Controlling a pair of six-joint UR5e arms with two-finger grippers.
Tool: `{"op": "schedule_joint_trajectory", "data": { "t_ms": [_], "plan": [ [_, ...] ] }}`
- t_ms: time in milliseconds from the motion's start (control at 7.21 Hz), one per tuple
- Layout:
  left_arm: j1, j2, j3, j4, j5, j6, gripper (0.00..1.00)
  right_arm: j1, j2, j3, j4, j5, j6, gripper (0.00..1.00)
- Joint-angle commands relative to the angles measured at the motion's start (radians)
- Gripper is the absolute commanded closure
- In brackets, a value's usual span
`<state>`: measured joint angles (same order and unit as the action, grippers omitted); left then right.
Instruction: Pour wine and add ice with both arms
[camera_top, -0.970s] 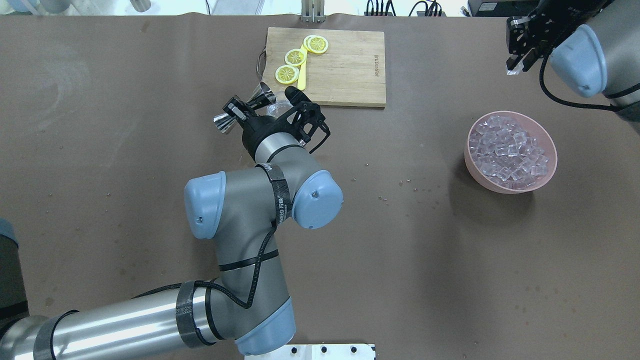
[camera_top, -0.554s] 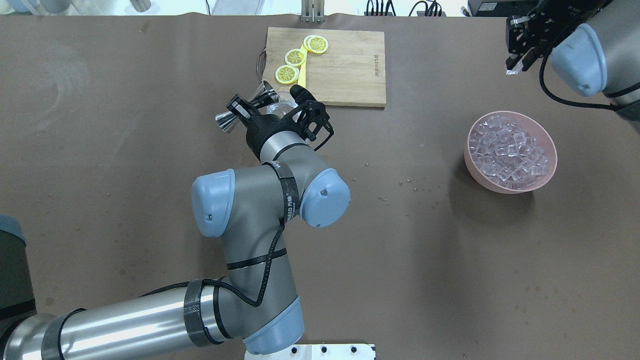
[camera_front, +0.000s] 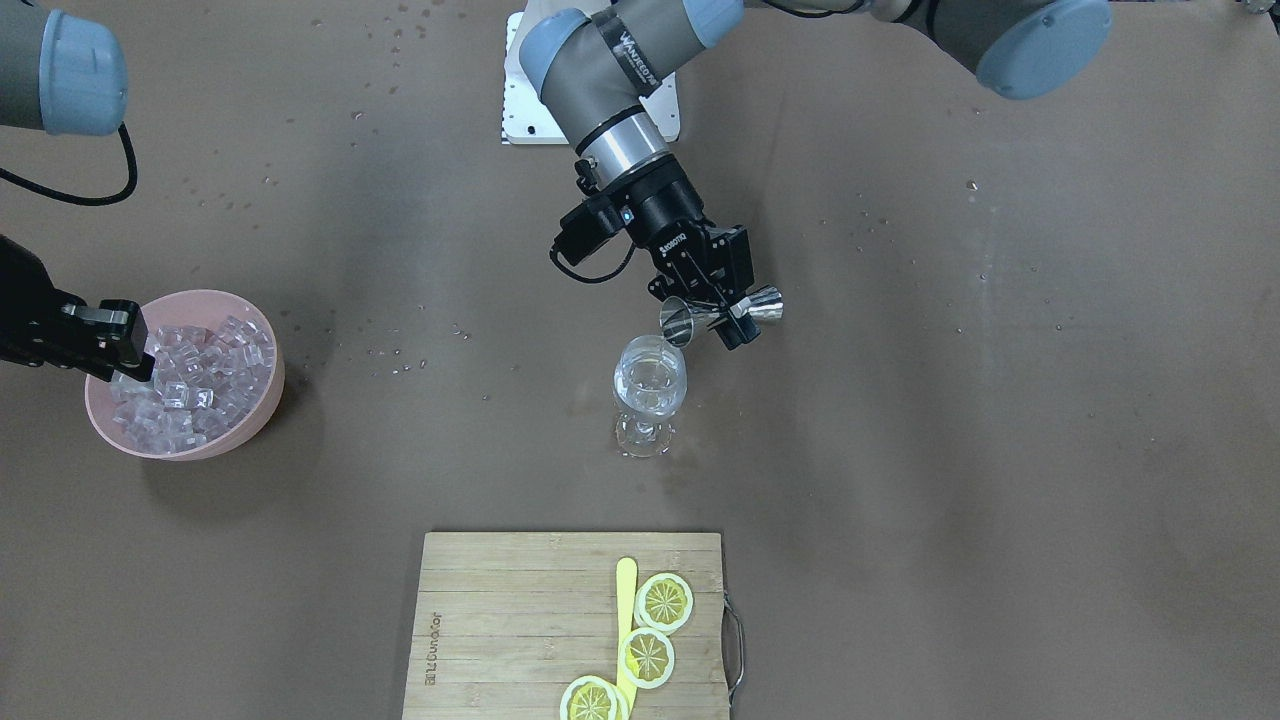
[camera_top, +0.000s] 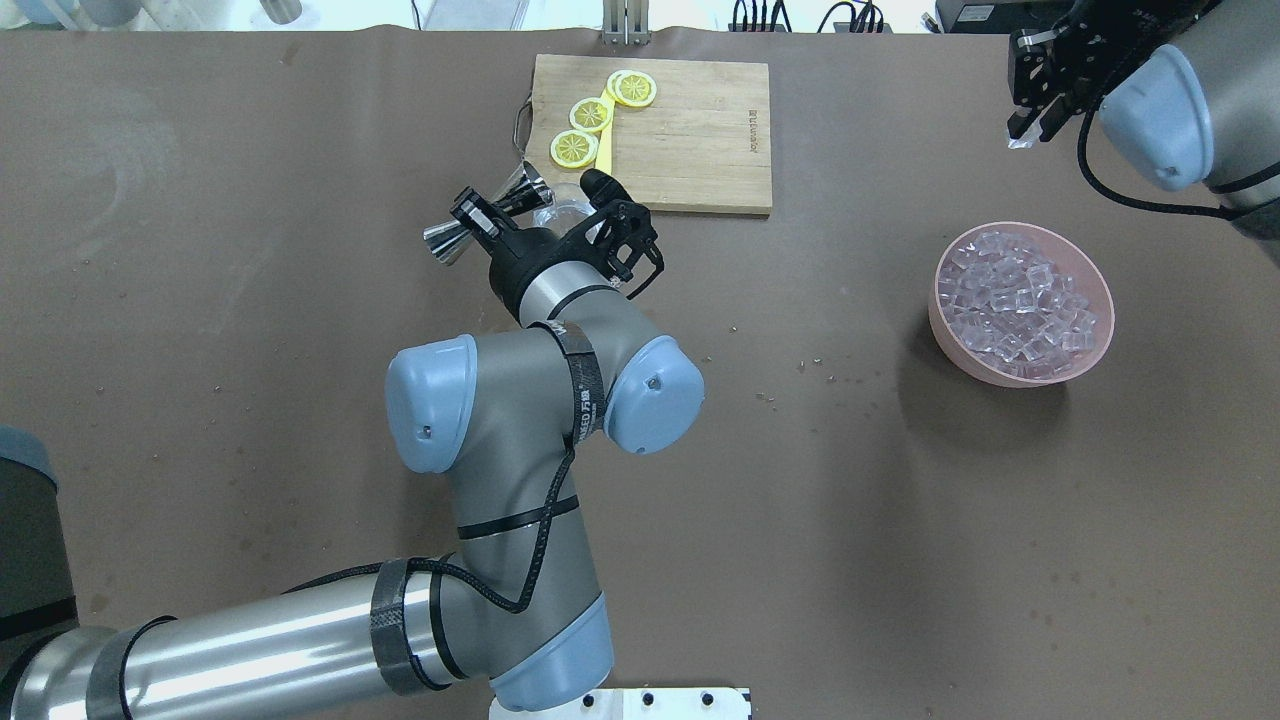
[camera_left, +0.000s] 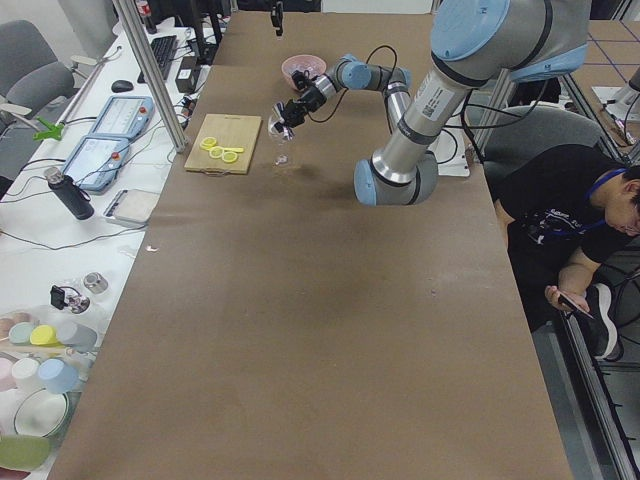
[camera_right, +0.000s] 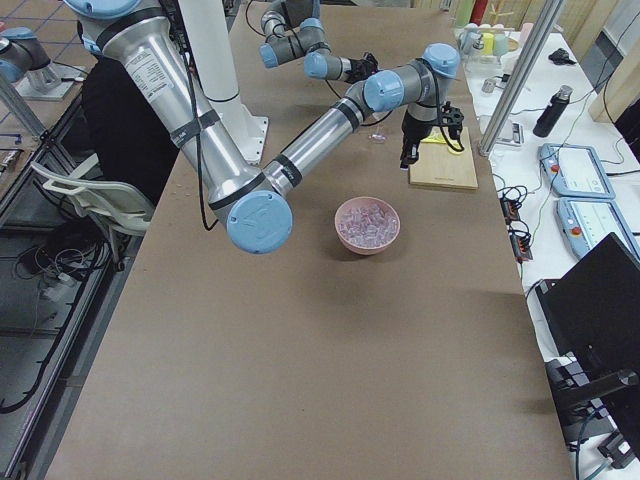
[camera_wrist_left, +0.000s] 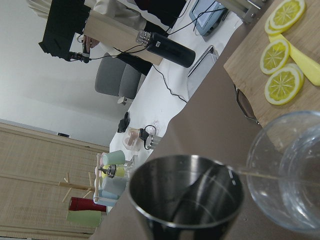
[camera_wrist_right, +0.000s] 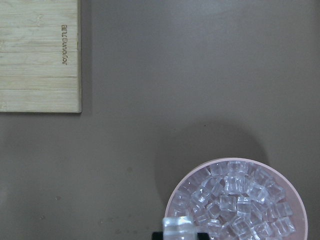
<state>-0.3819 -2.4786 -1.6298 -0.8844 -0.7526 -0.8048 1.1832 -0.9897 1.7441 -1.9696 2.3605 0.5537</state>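
Note:
My left gripper (camera_front: 722, 310) is shut on a steel jigger (camera_front: 700, 318) and holds it tipped, its mouth at the rim of the clear stemmed glass (camera_front: 650, 385). The left wrist view shows the jigger's mouth (camera_wrist_left: 185, 200) beside the glass (camera_wrist_left: 290, 175). From overhead the left gripper (camera_top: 482, 222) hides most of the glass. My right gripper (camera_top: 1028, 128) is raised beyond the pink bowl (camera_top: 940, 320) and is shut on one ice cube (camera_wrist_right: 178, 229). The bowl holds many clear ice cubes (camera_top: 1020, 300).
A wooden cutting board (camera_top: 690, 130) with several lemon slices (camera_top: 590, 115) and a yellow tool lies at the table's far side, just beyond the glass. A seated person (camera_left: 570, 220) is beside the robot's base. Side tables carry tablets and cups.
The left arm has barely moved, with the jigger still tipped at the glass. The right gripper has stayed almost still with its ice cube.

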Motion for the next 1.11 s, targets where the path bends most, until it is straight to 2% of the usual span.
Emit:
{"op": "schedule_joint_trajectory", "data": {
  "t_ms": [0, 277, 693, 970],
  "plan": [
    [0.0, -0.005, -0.004, -0.005, 0.004, -0.008, 1.0, 0.001, 0.0, 0.0, 0.0, 0.002, 0.0, 1.0],
    [0.0, 0.007, -0.033, -0.056, 0.002, -0.025, 1.0, 0.001, 0.0, 0.0, 0.0, 0.013, 0.002, 1.0],
    [-0.012, 0.098, -0.083, -0.395, 0.001, -0.069, 1.0, 0.001, 0.005, -0.009, 0.0, 0.019, 0.005, 1.0],
    [-0.067, 0.235, -0.134, -0.729, -0.011, -0.065, 1.0, -0.017, 0.067, -0.027, -0.002, 0.029, 0.104, 1.0]
  ]
}}
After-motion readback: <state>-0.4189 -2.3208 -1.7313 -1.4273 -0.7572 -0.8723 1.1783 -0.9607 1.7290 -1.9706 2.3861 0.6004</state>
